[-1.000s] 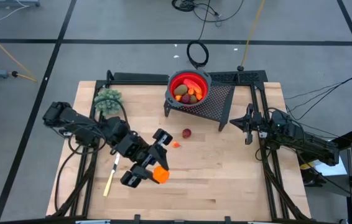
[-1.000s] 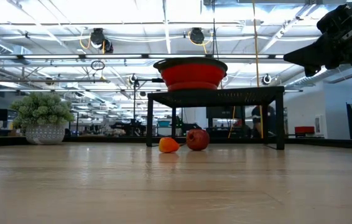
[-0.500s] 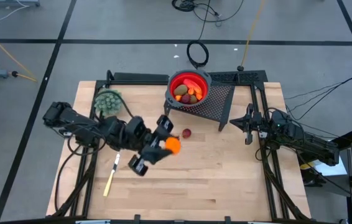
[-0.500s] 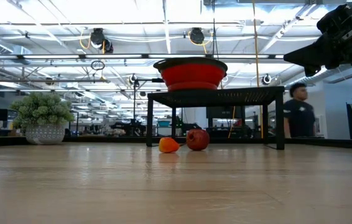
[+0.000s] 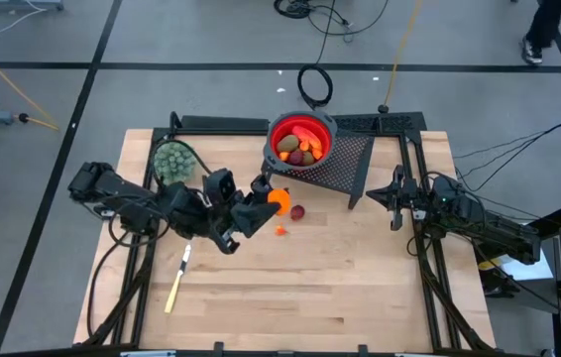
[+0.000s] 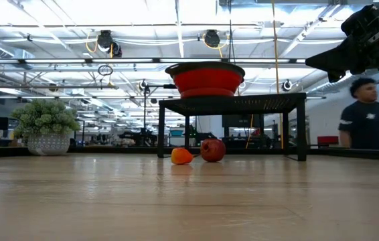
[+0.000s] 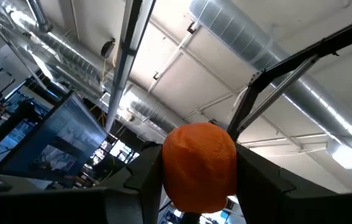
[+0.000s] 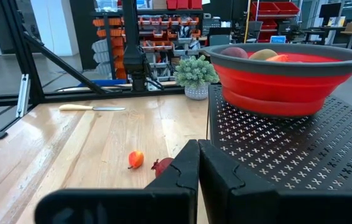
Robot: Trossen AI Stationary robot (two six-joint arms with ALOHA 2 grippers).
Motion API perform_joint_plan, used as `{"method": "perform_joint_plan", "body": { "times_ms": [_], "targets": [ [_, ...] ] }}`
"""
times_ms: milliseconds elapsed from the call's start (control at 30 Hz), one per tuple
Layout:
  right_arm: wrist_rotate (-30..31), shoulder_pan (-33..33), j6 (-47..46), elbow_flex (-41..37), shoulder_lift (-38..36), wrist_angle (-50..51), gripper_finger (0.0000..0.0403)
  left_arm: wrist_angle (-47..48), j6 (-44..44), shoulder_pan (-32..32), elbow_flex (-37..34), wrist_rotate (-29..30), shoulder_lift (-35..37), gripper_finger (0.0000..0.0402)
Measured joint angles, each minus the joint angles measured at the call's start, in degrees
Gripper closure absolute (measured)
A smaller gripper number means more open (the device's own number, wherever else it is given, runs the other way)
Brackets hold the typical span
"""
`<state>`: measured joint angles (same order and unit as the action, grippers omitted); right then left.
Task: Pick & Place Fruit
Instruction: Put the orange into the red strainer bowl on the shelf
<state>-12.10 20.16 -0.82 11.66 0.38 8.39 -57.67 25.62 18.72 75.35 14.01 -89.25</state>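
Moved toward the red bowl [image 5: 301, 140], left gripper [image 5: 268, 196] clamps an orange fruit [image 5: 278, 201] for dropping; right gripper [image 5: 395, 198] waits shut.

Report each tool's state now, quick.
Left tool: closed on an orange fruit.
Right tool: shut, holding nothing.

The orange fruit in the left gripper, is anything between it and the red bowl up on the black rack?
Nothing visible blocks it. The left gripper holds the orange fruit just short of the red bowl, beside the black rack. The bowl's near rim is the only thing to clear. The red ball and orange bit lie on the table, off that line.
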Motion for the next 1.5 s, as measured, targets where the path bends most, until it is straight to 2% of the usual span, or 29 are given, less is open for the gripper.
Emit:
{"method": "perform_joint_plan", "body": {
  "times_ms": [100, 200, 467, 700, 867, 1100, 1500],
  "targets": [
    [0.0, -0.02, -0.02, 0.0, 0.01, 0.01, 0.0403, 0.3, 0.03, 0.0, 0.0, 0.01, 0.0, 0.0238],
    [0.0, -0.01, -0.01, 0.0, 0.01, 0.02, 0.0403, 4.55, 0.54, 0.0, 0.0, 0.14, 0.02, 0.0238],
    [0.0, -0.01, -0.01, 0.0, 0.0, 0.01, 0.0403, 27.06, 13.23, -0.46, 0.0, 7.24, 0.02, 0.0238],
    [0.0, 0.0, 0.0, 0.0, 0.0, 0.01, 0.0403, 45.87, 27.78, -2.77, 0.0, 9.29, 0.02, 0.0238],
    [0.0, 0.0, 0.0, 0.01, 0.0, 0.02, 0.0403, 56.18, 32.2, -6.05, 0.0, 9.12, 0.02, 0.0238],
    [0.04, -0.02, 0.2, 0.0, 0.0, 0.02, 0.0403, 63.61, 31.97, -13.4, 0.0, 2.73, 0.02, 0.0238],
    [0.04, -0.01, 0.14, 0.0, 0.01, 0.02, 0.0403, 64.11, 21.41, -29.17, 0.0, -15.27, 0.0, 0.0238]
  ]
}}
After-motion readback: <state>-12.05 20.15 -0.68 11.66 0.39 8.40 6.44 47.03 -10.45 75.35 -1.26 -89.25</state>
